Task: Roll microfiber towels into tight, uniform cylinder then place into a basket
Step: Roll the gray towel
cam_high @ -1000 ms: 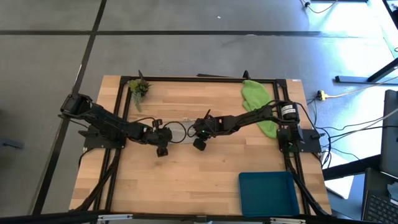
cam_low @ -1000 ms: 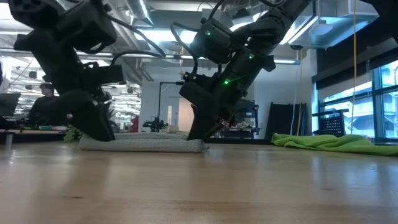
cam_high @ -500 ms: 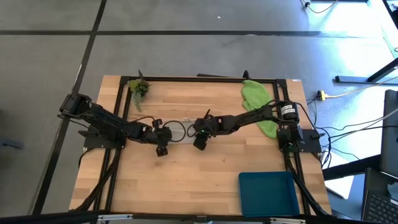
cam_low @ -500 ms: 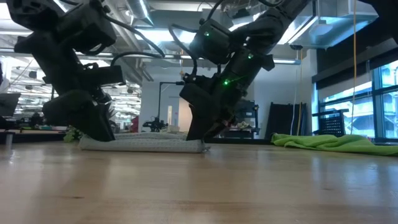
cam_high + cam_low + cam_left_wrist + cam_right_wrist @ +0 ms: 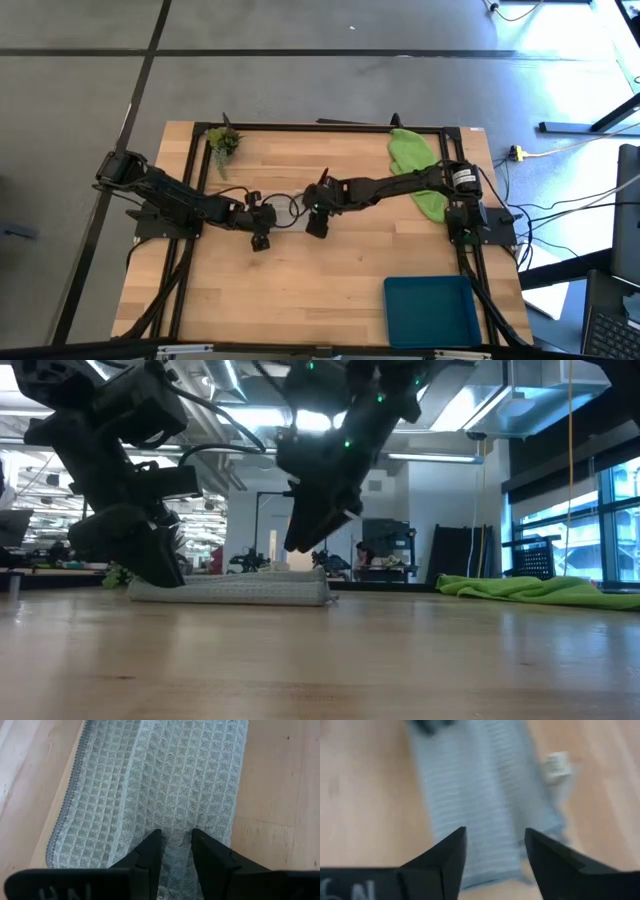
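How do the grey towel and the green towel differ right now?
The grey towel is folded into a long flat strip at mid-table between both arms; the green towel lies loosely crumpled at the far right edge, partly under the right arm. The left gripper pins one end of the grey towel, and the right gripper hangs open above its other end; nothing grips the green towel. Neither is in the basket.

No word, brand, number or sign can be read anywhere in these views. Lettering stands on the dark body just behind each gripper [image 5: 492, 852], in both wrist views: a few pale raised strokes, cut off by the picture's edge and too blurred to make out as letters.
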